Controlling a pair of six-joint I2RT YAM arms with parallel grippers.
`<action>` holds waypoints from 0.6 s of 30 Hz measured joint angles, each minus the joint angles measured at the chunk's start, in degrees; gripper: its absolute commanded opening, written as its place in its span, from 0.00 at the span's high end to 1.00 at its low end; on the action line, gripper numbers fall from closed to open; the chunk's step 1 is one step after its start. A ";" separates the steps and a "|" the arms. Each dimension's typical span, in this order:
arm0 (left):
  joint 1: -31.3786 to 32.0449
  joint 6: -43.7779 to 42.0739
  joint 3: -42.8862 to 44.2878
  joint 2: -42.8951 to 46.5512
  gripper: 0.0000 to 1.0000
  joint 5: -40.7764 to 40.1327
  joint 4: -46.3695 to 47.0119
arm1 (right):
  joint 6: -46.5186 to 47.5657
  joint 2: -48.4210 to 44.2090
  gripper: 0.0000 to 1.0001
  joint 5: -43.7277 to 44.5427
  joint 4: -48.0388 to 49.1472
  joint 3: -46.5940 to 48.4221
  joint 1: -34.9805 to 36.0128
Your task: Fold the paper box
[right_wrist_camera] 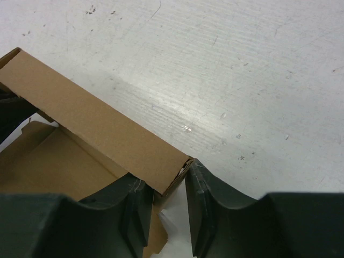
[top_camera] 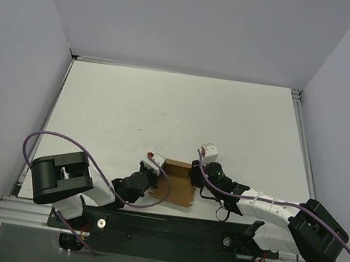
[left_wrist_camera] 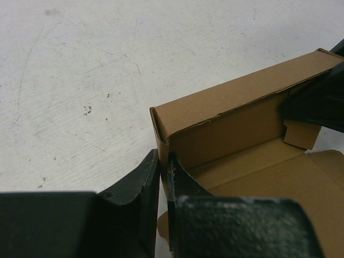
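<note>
paper box (top_camera: 179, 183) sits on the counter (top_camera: 166, 103) at its near edge, roughly centre, right between the two arms. It's half-formed brown cardboard. The base panel (left_wrist_camera: 269, 180) is flat on the counter, and one long wall (left_wrist_camera: 231, 110) stands upright along the far side with its top edge folded over and a faint crease along that fold. A small tab (left_wrist_camera: 301, 134) pokes inward at the wall's right end, seen from the left wrist. In the top view the rest of the sheet lies flat toward the arm bases. Left claw (left_wrist_camera: 163, 169) is at the wall's left end and narrow: its fingers (left_wrist_camera: 141, 185) are almost together with the thin cardboard end pinched between them, so it's holding the box. Right claw (right_wrist_camera: 164, 178) is at the wall's right end, jaws partway apart and straddling the wall's corner. The outer finger (right_wrist_camera: 200, 185) touches the cardboard corner, and the inner finger (right_wrist_camera: 134, 196) sits inside the box just beside the wall. Can't tell whether that one is actually clamping or just bracketing the corner. Both claws are low at counter level, facing each other across the box, and each shows as a dark shape at the edge of the other's wrist view. Counter is white, scuffed and scratched.
</note>
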State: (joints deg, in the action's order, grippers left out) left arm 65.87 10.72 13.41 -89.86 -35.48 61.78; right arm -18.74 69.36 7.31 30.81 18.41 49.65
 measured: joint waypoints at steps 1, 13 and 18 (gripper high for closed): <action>0.00 0.02 0.02 -0.07 1.00 -0.02 0.00 | -0.02 0.48 0.77 0.52 0.42 0.02 0.00; -0.39 1.57 1.86 2.51 0.83 -0.39 -5.92 | -3.04 2.38 1.00 3.98 0.20 1.33 0.13; -1.55 2.78 1.84 9.25 0.44 4.79 -11.26 | -3.89 1.46 1.00 4.26 -1.55 1.44 0.15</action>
State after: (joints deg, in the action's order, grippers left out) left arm 64.31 13.50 15.25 -80.62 -30.70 50.52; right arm -22.63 70.83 11.57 29.26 19.86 49.80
